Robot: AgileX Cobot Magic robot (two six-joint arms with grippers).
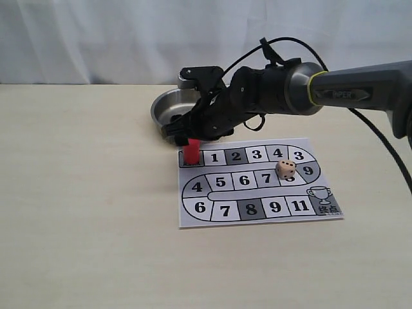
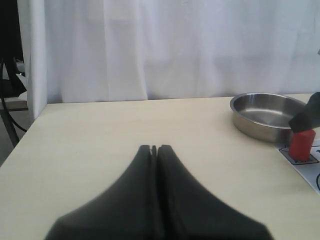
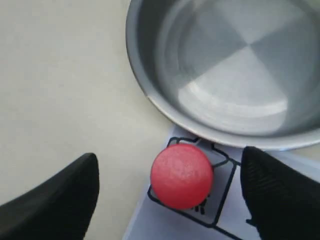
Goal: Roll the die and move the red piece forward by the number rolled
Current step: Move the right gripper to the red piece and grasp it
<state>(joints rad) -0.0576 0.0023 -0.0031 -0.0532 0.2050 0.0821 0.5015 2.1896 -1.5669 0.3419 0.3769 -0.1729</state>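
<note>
While right claw (image 3: 170, 197) gapes astride red piece (image 3: 181, 175), bowl (image 3: 225, 60) just beside, left claw (image 2: 154, 149) together

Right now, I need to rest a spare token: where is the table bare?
Bare: the table left of the board and in front of it. Crowded: the board's far left corner, where the red piece stands beside the bowl with the right gripper open over it; the die sits on the board.
</note>
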